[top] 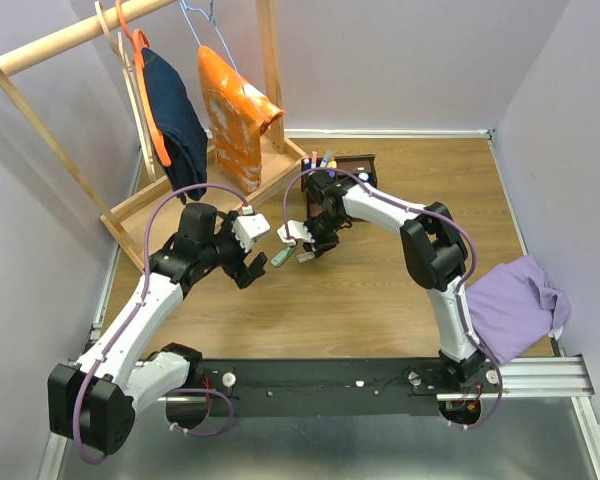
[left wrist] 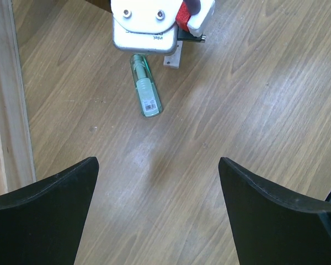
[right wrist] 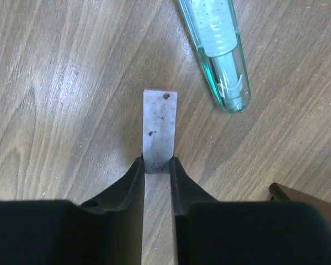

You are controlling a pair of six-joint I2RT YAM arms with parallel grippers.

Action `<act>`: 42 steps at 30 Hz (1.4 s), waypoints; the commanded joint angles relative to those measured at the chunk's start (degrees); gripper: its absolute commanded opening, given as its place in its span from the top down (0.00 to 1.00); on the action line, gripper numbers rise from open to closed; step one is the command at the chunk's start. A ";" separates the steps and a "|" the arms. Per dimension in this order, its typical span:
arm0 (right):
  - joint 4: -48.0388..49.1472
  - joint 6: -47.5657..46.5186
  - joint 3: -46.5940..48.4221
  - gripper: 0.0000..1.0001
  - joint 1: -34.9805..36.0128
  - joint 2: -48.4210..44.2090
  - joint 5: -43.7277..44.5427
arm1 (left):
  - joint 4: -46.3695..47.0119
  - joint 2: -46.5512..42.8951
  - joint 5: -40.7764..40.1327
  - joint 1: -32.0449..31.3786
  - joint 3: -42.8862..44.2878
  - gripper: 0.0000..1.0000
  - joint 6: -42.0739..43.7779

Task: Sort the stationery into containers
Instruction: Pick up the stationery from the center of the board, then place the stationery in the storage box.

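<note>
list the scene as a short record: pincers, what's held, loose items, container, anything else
left pincer: open, empty, over bare table
right pincer: shut on one end of a pale speckled block
loose item: clear green eraser stick, lying flat beside the block, not touching it
container: dark brown organizer at the far side, pens standing in it
other: wooden clothes rack far left; purple cloth on the right
</note>
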 commanded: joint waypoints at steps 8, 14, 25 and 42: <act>5.27 32.18 -7.00 0.80 -1.04 -9.56 -6.78 | 2.34 -1.29 2.60 0.57 -0.17 0.01 -1.24; 16.63 60.14 -21.07 0.83 -0.96 -26.26 0.76 | 5.59 -1.47 4.36 0.84 -1.40 0.01 -3.35; 18.49 80.47 -29.26 0.88 -11.58 -39.11 18.27 | 9.55 -1.29 4.89 0.92 -1.41 0.01 -6.16; 22.71 81.26 -26.45 0.90 -17.39 -30.42 23.81 | 9.64 -1.73 5.24 2.33 -1.49 0.01 -7.66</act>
